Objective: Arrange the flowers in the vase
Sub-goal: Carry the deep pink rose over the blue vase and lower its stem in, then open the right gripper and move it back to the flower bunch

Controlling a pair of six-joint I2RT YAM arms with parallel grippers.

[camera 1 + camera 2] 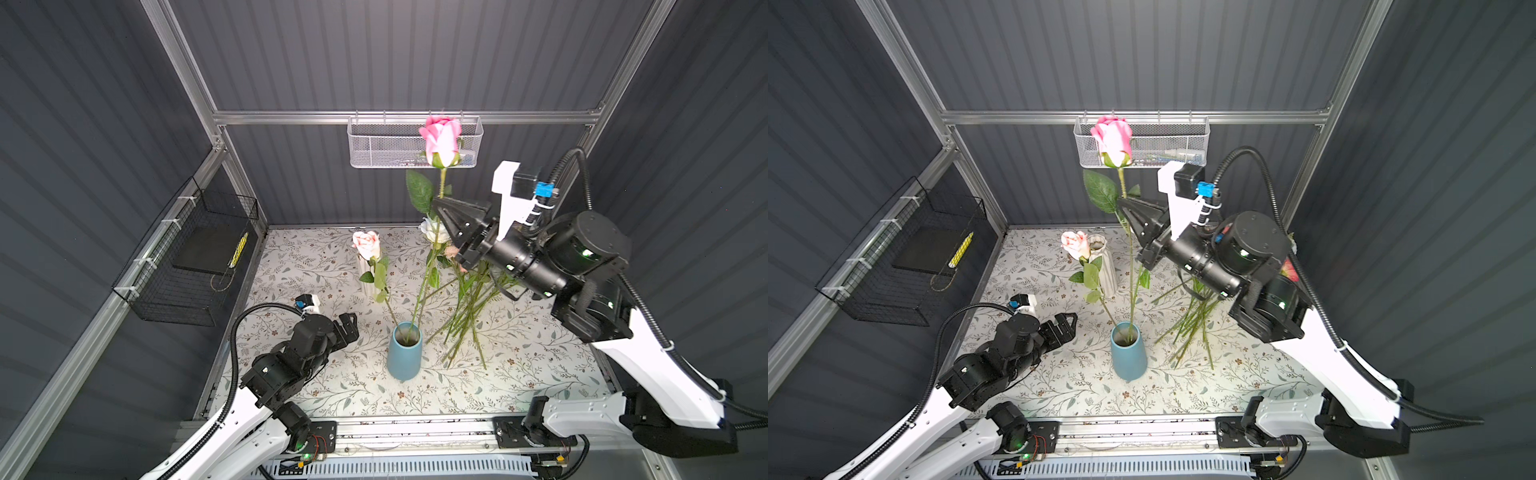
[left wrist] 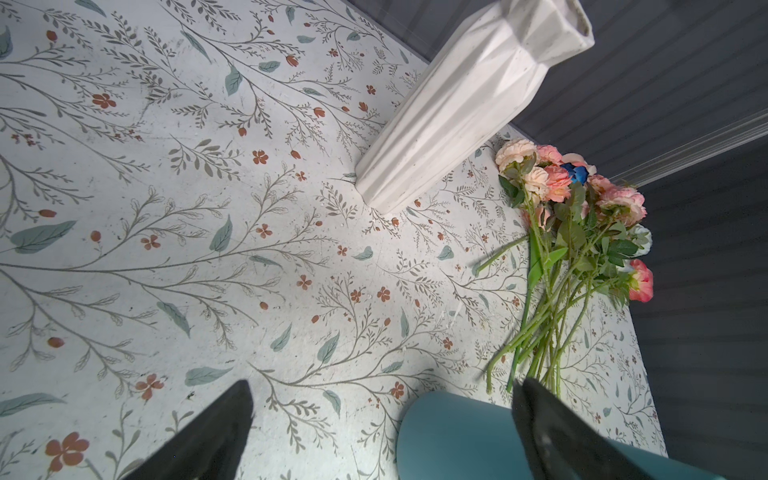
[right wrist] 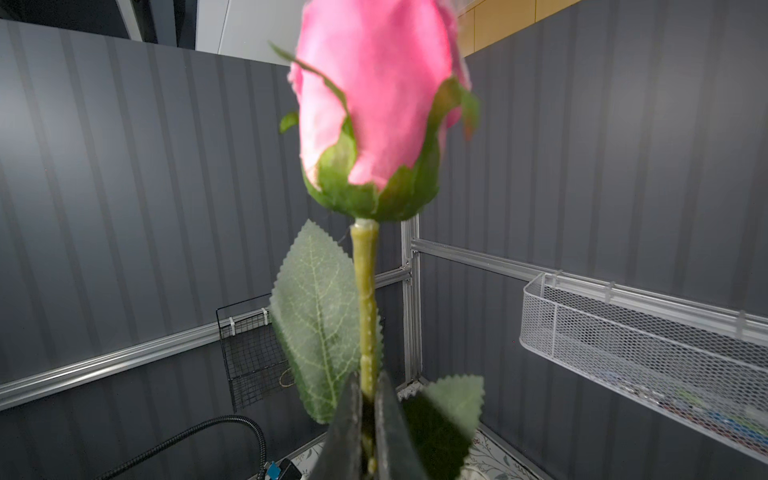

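R arm (image 1: 582, 266) raised high, reaching in over the heap of flowers. Right claw (image 1: 437, 204) is pinched tight on the pink rose (image 1: 441, 139), gripping the stem under the big leaf, well below the bloom. The stem runs down to the blue vase (image 1: 404, 357); its foot seems inside the mouth, hard to be sure. A pale rose (image 1: 366, 243) leans in the vase too. L arm (image 1: 291, 361) is low and folded. Left claw (image 1: 350, 325) is spread wide, empty, just beside the vase. Other flowers (image 2: 573, 232) lie heaped on the worktop (image 1: 519, 374) under the R arm.
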